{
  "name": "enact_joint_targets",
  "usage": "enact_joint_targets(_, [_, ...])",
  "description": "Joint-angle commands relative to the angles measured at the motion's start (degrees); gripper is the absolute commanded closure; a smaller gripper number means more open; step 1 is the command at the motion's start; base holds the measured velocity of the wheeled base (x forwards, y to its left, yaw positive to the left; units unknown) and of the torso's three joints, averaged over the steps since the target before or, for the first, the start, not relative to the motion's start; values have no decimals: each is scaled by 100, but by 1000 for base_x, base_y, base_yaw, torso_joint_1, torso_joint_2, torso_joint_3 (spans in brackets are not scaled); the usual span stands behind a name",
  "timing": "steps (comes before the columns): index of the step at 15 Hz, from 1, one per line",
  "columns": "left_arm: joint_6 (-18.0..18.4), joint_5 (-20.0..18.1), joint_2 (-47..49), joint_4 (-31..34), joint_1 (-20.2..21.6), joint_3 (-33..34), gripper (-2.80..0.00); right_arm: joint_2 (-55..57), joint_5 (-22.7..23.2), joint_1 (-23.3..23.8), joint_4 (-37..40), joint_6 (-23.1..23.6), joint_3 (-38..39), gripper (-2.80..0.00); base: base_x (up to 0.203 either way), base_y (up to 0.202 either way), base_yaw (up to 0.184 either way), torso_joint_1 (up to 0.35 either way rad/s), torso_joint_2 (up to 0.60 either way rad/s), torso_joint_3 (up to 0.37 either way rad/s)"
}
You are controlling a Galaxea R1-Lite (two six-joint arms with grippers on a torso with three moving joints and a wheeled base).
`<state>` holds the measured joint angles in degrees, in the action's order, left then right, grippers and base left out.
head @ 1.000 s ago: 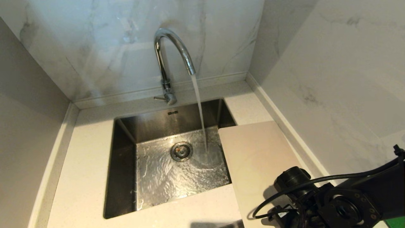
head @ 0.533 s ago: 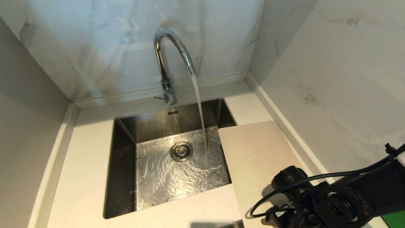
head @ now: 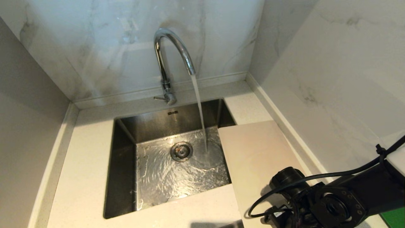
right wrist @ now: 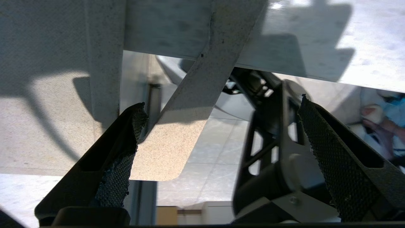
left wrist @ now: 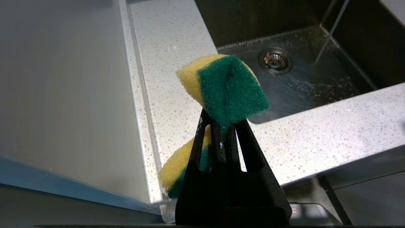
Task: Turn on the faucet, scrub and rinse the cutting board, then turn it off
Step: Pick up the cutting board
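- The marble-look wall (head: 332, 63) wraps around the corner behind everything, pale with grey veins.
- The bench (head: 85, 164) is a speckled off-white slab, and you get a closer look at the speckle from the left wrist camera.
- The steel sink (head: 126, 164) is sunk into the bench, its floor wet and rippling around the drain (head: 181, 151).
- The cutting board (head: 256, 158) lies flat on the bench just right of the sink, its left edge hanging a bit over the basin. Pale beige, rounded corners. Its near end is hidden behind the right arm in the head view.
- The faucet (head: 167, 57) stands at the back rim of the sink, chrome gooseneck, and it's on: the water stream (head: 200, 117) drops into the basin just right of the drain, close to the board's edge but not landing on it.
- The right tool (right wrist: 218, 145) is down at the board's near end, spread wide with nothing between the pads; one finger sits right by the board's rounded corner.
- The left tool (left wrist: 221, 126) hangs in front of the bench's near-left edge, pressed tight on a sponge (left wrist: 227, 85), yellow foam with a green scrub face, pinched so it folds.
- The faucet's little lever (head: 159, 98) sticks out left at its base.
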<state>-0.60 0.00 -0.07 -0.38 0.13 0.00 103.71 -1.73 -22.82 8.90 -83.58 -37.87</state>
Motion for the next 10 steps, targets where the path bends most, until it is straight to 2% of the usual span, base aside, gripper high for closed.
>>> enact_joint_targets(1, [-1, 0, -1, 2, 3, 0, 0, 91, -3, -3, -188, -70, 60, -280, 0, 0, 0, 0, 0, 0])
enact_joint_targets(10, [-1, 0, -1, -6, -1, 0, 0, 322, -29, -3, -521, -62, 122, -280, 0, 0, 0, 0, 0, 0])
